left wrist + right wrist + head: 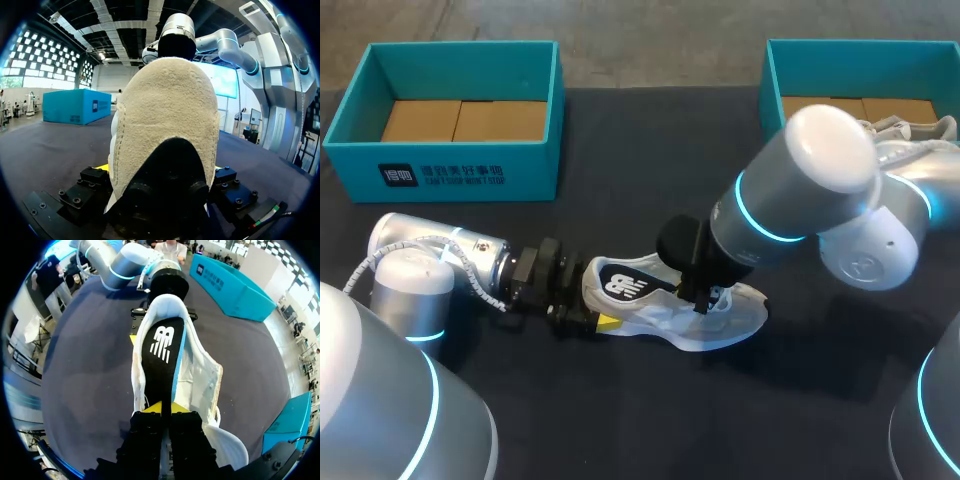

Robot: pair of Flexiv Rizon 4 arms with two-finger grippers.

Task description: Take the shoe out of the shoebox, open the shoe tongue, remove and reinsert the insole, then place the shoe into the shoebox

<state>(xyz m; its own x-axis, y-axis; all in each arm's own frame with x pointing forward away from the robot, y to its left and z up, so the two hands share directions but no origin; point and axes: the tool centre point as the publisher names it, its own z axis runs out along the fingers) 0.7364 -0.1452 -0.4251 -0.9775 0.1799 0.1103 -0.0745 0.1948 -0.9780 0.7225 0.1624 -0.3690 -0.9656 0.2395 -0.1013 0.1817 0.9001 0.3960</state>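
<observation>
A white shoe (725, 325) sits upright on the dark table, mid-front. My left gripper (588, 308) comes in from the left, its wide-set fingers against both sides of the fleecy heel (165, 125). The black insole (625, 283) with a white logo runs along the shoe's opening. The shoe's tongue is pinched in my right gripper (162, 409), which is shut on it above the forefoot (702, 300). In the right wrist view the insole (162, 350) stretches from the fingers to the heel collar, with the shoe (202, 385) around it.
A teal shoebox (450, 170) with a cardboard floor stands at the back left. A second teal box (775, 80) at the back right holds another white shoe (910, 140). My right arm's elbow hangs over that box.
</observation>
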